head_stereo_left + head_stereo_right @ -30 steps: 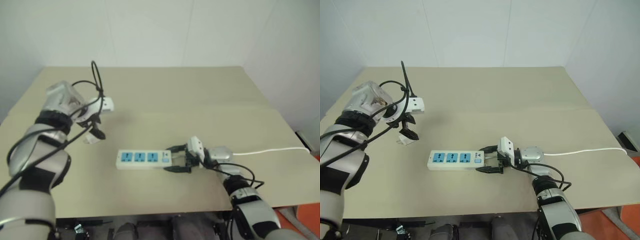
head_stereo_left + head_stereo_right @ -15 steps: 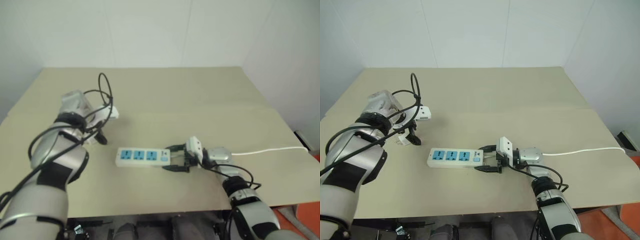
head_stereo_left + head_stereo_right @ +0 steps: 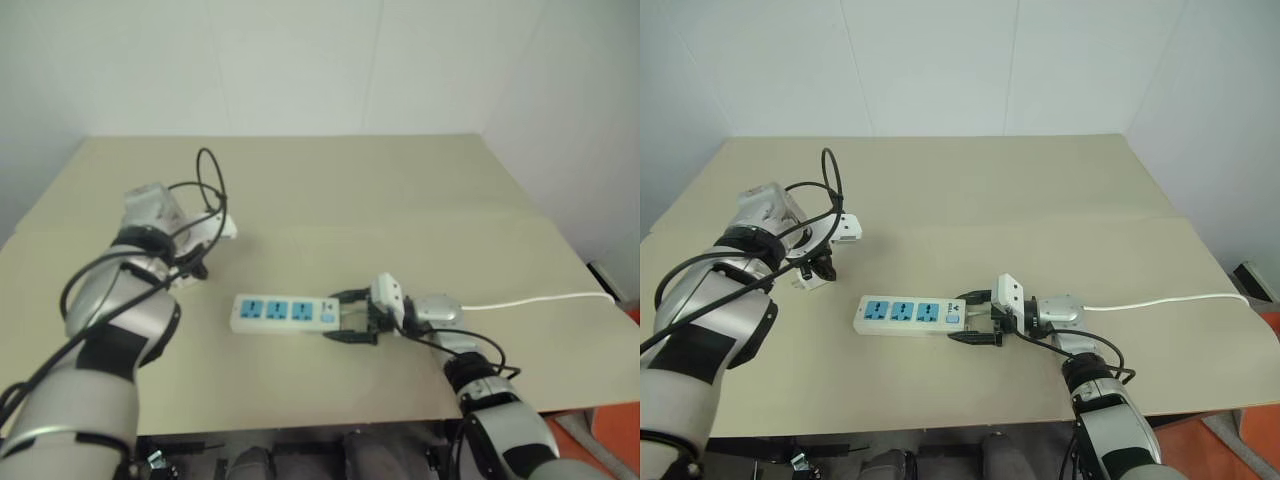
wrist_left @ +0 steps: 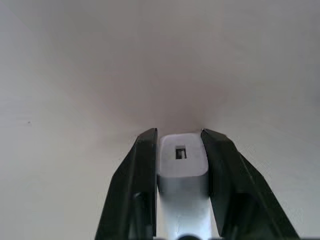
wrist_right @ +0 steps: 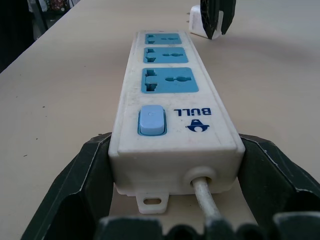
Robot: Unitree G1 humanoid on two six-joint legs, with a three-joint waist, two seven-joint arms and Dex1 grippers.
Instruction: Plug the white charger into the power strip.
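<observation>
Lowered, left gripper (image 4: 179,150) now clamps white charger (image 4: 182,160) on tan table (image 3: 1060,190).

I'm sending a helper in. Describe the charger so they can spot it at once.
On the tan table, find the long white power strip with three blue sockets. Beyond its far end, the left gripper is shut on the charger: a small white cube, much smaller than the strip.

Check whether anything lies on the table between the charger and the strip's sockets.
Nothing visible does. The white charger sits in the left end effector; bare table separates it from the power strip, whose sockets are empty.
</observation>
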